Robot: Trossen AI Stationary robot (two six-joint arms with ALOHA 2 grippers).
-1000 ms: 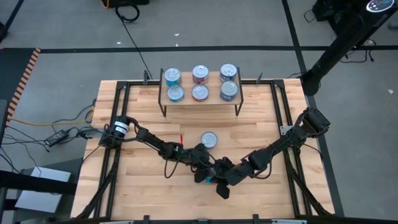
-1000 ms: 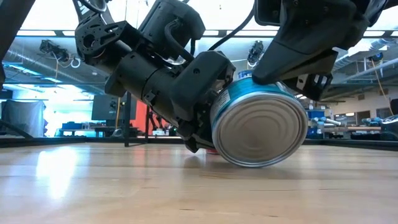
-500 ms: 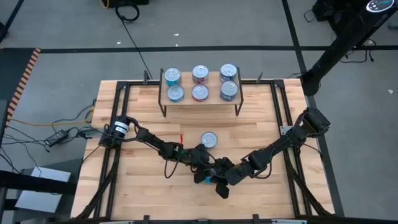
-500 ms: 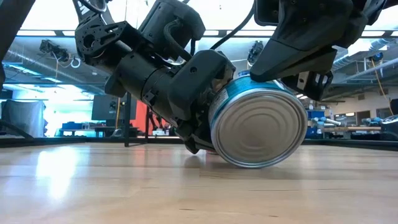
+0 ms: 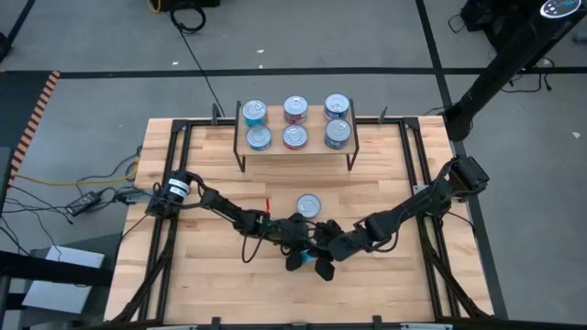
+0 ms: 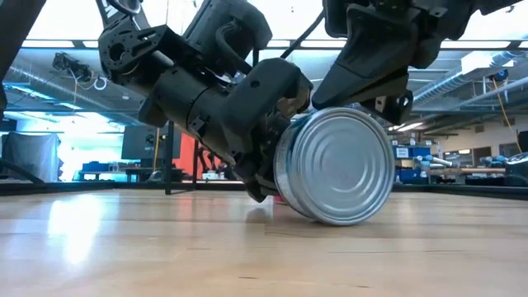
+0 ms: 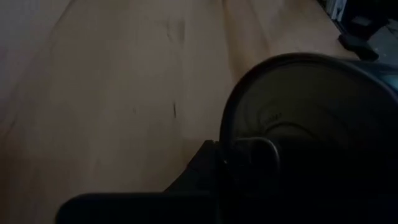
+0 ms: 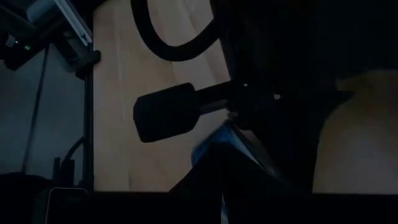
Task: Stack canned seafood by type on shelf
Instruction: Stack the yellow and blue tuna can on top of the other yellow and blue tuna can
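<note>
A blue-labelled can [image 6: 334,165] stands on its edge near the table's near side, its silver face turned to the near edge. From above, only a blue sliver of the can [image 5: 323,268] shows. My left gripper [image 5: 301,255] reaches in from the left and is shut behind the can. My right gripper [image 6: 363,95] is shut and hangs over the can's top side, coming from the right. The shelf [image 5: 295,151] at the far side carries several cans in two rows, sorted light blue, red and dark blue. One more can [image 5: 309,205] stands upright on the table. My left gripper is at the can's far side, coming level from the far-left, with the can's far face [image 7: 311,124] toward the wrist. The gripper hides most of the contact. The can stands on edge with its lower rim [image 6: 346,221] on the table. My right gripper comes from above and the right, slanting down, with its fingers [image 6: 394,106] at the upper side wall of the can. Whether they touch it, I cannot tell.
The upright can stands just beyond the two grippers, between them and the shelf. Black frame rails [image 5: 174,183] run along the table's left and right sides. Bare wood lies left and right of the grippers.
The can has turned on its edge: its silver face now looks squarely at the near edge and its blue side no longer shows in the low view. My right gripper has moved toward the far edge and the left, over the can's top.
</note>
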